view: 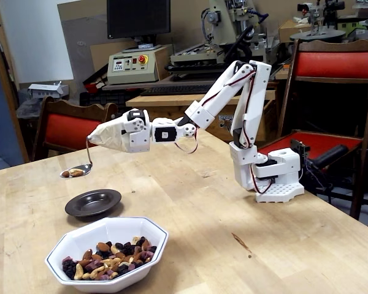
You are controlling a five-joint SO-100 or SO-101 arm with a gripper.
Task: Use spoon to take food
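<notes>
Beige cloth wraps the front of your gripper [98,138], so you cannot see the fingers or how far they stand apart; what shows is the spoon [83,165] hanging from the cloth's tip, its thin handle curving down to the bowl. That bowl sits level and carries a few pieces of food — tan and brown nuts [73,173] — above the table [245,208], beyond and a little left of the dark saucer [93,202] in the fixed view. The spoon does not touch the saucer; they stand apart, the saucer nearer the camera. You have the arm [233,104] stretched out to the left from its white base [276,177], wrist roughly level. Nearest the camera sits the white bowl [80,244] with a dark rim, holding the rest of the food [107,257] — cashews, almonds and dark raisin-like pieces heaped in its bottom. The saucer looks bare. Red chairs [67,130] stand behind the table, one on the left, one on the right.
</notes>
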